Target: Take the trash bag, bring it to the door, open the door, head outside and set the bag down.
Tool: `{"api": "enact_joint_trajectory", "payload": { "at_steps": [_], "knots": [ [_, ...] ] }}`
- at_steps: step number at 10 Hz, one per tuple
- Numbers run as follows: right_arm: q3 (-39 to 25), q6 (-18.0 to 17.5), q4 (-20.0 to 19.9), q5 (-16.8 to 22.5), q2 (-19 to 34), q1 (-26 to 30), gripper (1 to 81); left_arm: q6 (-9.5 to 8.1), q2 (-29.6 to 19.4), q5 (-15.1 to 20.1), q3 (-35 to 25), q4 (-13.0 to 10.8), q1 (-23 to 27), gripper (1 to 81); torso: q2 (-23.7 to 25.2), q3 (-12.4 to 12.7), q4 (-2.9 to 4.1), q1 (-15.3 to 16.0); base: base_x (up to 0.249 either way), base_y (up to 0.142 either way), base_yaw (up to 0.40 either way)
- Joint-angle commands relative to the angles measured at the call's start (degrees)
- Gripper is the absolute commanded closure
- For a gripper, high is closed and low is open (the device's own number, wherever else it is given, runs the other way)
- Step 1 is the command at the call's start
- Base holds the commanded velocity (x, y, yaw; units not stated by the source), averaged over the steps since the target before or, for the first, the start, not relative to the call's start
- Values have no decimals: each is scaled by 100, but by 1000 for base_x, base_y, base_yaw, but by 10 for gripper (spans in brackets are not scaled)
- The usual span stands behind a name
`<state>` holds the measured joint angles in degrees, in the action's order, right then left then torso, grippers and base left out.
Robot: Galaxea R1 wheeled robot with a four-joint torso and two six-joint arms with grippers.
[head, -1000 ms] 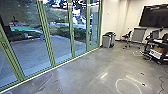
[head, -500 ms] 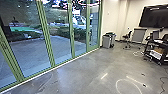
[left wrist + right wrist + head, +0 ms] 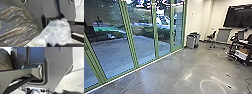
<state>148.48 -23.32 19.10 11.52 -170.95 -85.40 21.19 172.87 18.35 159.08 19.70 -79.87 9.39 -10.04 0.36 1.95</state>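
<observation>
Writing: head view, right edge, white box (image 3: 241, 55) on the black cart (image 3: 234, 46) bears a dark mark, too blurred to read. Wall screen (image 3: 239, 16), upper right, is dark.

Containers: trash bag (image 3: 16, 26) is brownish, glossy and creased, large in the left wrist view, beside the robot's dark plate; part of it shows in the right wrist view as well. Contents cannot be made out. Clear plastic (image 3: 58, 30), whitish and bunched, lies close to the brownish film in the left wrist view; whether the two are one bag, cannot tell. Grey bins (image 3: 190, 42) stand right of centre in the upper half of the head view, near the end of the glass, dark greenish material at their top; contents hidden. Cart carries the white box low down, with something brown at it, and dark equipment above.

Tool state: left gripper (image 3: 51, 45) is near the clear plastic; grasping or released, cannot tell. Right gripper (image 3: 41, 92), same reading: cannot tell. A white object (image 3: 36, 89) with dark squares is close to it.

Site: green-framed glass doors (image 3: 129, 35) run from the lower left to the upper centre, paved ground (image 3: 111, 55) and hedges (image 3: 142, 31) beyond. Grey floor (image 3: 166, 72) fills the lower right, with a pale ring (image 3: 212, 80) on it. Office chair (image 3: 212, 37) and grey panel (image 3: 223, 35) stand at upper right.
</observation>
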Motion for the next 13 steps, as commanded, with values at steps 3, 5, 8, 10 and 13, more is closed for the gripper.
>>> {"api": "enact_joint_trajectory", "payload": {
  "at_steps": [3, 5, 8, 10, 13],
  "knots": [
    [-13, 21, 49, 316, -38, 290, 10, 43, -7, 459, 10, 8, 318, 811, 2, 0, 0, -2, 109, 0, 0],
    [-13, 21, 58, 316, -38, 290, 10, 43, -7, 468, 10, 8, 310, 811, 0, 0, 0, 0, 111, 0, 0],
    [-13, 21, 67, 316, -47, 290, 10, 43, -7, 459, 10, 8, 318, 811, 2, 0, 0, 0, 112, 0, 0],
    [-13, 21, 76, 316, -47, 290, 10, 43, 2, 459, 10, -45, 318, 811, 2, 0, 0, 0, 115, 0, 0],
    [-13, 21, 85, 316, -47, 282, 10, 43, 11, 459, 10, -63, 318, 811, 2, 0, 0, 0, 120, 0, 0]
  ]
}}
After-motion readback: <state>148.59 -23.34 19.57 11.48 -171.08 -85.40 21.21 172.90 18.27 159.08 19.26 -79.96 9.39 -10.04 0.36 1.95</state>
